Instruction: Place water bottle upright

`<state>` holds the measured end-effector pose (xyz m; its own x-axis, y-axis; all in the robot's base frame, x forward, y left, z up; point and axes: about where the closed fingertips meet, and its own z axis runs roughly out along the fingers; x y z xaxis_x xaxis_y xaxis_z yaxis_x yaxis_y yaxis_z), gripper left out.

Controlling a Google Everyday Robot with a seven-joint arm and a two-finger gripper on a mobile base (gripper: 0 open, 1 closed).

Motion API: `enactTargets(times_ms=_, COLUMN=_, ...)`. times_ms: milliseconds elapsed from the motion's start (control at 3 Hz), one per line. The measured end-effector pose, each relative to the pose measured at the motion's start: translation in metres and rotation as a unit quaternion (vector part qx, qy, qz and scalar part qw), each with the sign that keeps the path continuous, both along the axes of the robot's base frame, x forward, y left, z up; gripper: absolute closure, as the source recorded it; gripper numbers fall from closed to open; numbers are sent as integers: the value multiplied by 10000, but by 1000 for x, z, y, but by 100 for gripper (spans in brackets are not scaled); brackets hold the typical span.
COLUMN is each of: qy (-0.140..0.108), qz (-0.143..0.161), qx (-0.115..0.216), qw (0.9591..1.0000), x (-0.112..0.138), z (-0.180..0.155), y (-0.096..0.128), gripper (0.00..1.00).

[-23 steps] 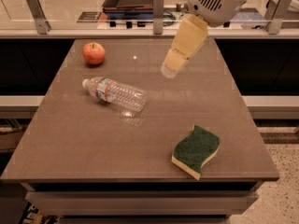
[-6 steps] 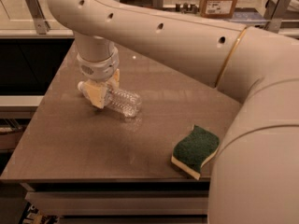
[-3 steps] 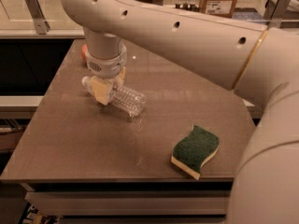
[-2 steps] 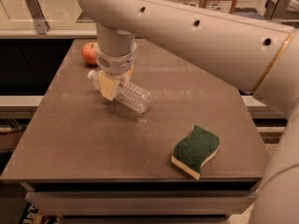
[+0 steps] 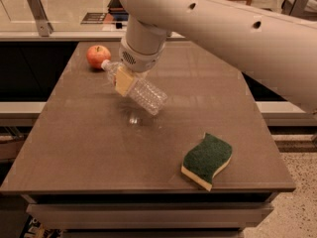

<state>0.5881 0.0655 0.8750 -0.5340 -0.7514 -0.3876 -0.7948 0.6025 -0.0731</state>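
The water bottle [image 5: 142,92] is clear ribbed plastic with a white cap at its upper left end. It hangs tilted above the brown table [image 5: 89,143], cap towards the apple, base pointing down to the right. My gripper [image 5: 124,81] is shut on the water bottle near its neck, with one yellowish finger [image 5: 123,82] showing across it. The big white arm reaches in from the upper right and hides the wrist's far side.
A red apple [image 5: 98,56] sits at the table's far left, close to the bottle cap. A green and yellow sponge [image 5: 207,160] lies near the front right edge. A counter with metal posts [image 5: 37,13] runs behind the table.
The gripper came down onto the lying bottle, closed on its neck end and lifted it off the table. The arm has shifted rightward, uncovering the apple.
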Motion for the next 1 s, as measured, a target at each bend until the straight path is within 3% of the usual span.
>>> enactTargets(times_ms=333, qy=-312, qz=-113, qx=406, qw=9986, x=8, z=17, y=-6, gripper=100)
enactTargets(times_ms=667, qy=-703, qz=-205, qx=816, qw=9940, x=13, z=37, y=-9, gripper=100)
enactTargets(times_ms=1000, qy=-1072, qz=-219, qx=1224, qw=9864, x=16, z=54, y=-6, gripper=100)
